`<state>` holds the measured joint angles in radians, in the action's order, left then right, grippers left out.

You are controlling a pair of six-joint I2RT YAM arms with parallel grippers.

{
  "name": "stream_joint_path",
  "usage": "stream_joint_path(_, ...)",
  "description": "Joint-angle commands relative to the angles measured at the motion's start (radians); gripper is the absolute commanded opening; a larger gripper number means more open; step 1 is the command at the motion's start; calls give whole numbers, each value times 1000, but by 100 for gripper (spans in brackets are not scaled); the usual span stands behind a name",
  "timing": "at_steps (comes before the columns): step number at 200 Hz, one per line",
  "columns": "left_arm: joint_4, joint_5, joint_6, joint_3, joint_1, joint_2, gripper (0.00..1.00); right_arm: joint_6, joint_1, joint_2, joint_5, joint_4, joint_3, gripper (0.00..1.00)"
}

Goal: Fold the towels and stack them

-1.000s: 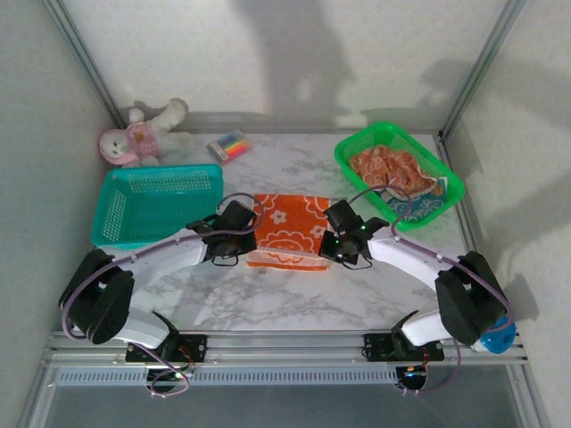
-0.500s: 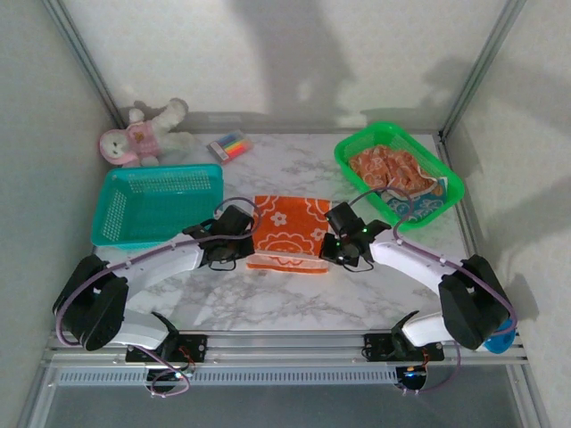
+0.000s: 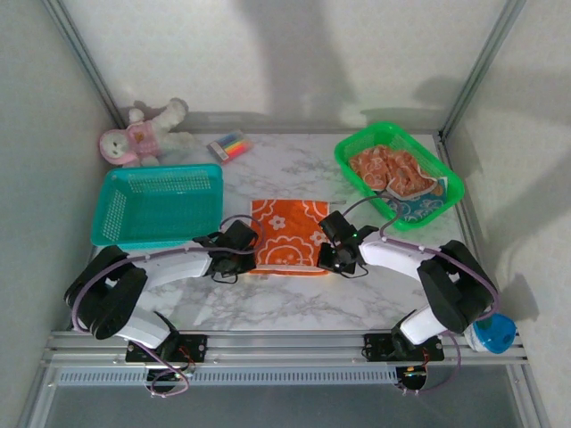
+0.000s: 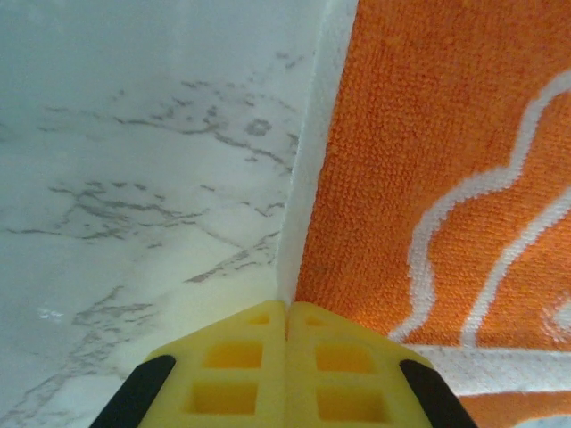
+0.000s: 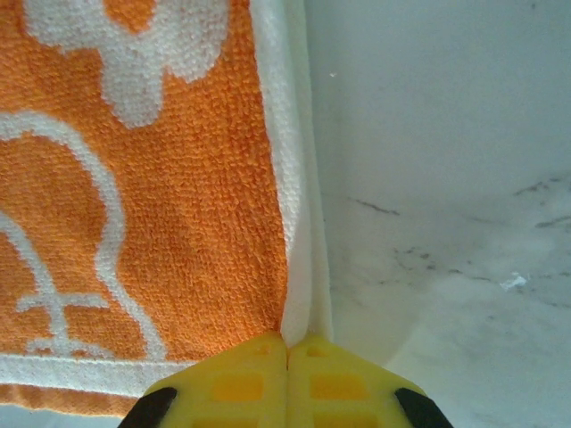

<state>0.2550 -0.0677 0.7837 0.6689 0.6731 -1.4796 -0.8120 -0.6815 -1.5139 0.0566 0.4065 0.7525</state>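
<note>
The orange towel (image 3: 287,234) lies folded at the middle of the table. The left gripper (image 3: 251,257) is closed, pinching its near left corner, and the right gripper (image 3: 326,259) is closed on its near right corner (yellow fingers pressed together in both wrist views). The green basket (image 3: 384,127) at the far right corner holds a peach towel (image 3: 385,168) and a white-and-blue towel (image 3: 412,205). A teal basket (image 3: 152,234) sits by the left edge.
</note>
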Motion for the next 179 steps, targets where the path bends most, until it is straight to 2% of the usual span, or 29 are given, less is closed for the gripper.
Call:
stream_joint_path(1, -12, 8, 19, -11, 14, -30, 0, 1, -9, -31, -23, 16, -18, 0)
stream_joint_path(74, 41, 45, 10, 18, 15, -8, 0, 13, -10, -12, -37, 39, -3, 0)
stream_joint_path(128, 201, 128, -14, 186, 10, 60, 0, 61, -6, 100, -90, 181, 113, 0)
stream_joint_path(179, 281, 164, -31, 304, -3, 97, 0, 72, -3, 163, -107, 247, 189, 0)
